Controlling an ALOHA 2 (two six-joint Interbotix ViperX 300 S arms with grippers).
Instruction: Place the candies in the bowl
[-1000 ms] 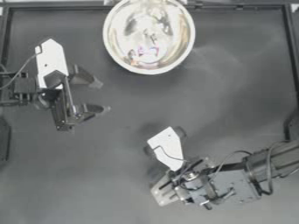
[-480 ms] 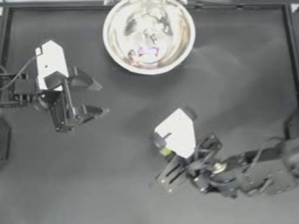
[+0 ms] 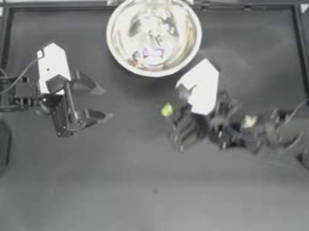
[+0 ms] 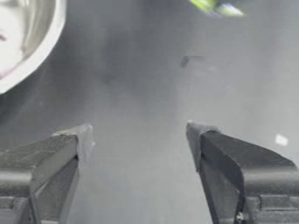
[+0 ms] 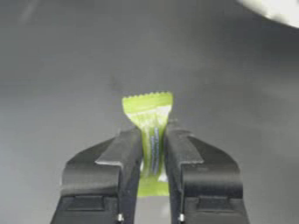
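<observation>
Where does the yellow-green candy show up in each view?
Top view: yellow-green candy at the right pincer, below the bowl.
Left wrist view: far off, across the table from the bowl's rim.
Right wrist view: clamped in the pincer.
Shared landmark: the bowl.

The bowl [image 3: 153,36] looks like polished, mirror-glossy metal, the yellow-green candy [image 5: 151,131] wears crinkly glossy wrapping, perhaps plastic, above a matt dark table [image 3: 151,189].

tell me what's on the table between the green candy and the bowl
Nothing: in the top view only bare dark table separates the yellow-green candy, held by the right gripper, from the bowl.
</observation>
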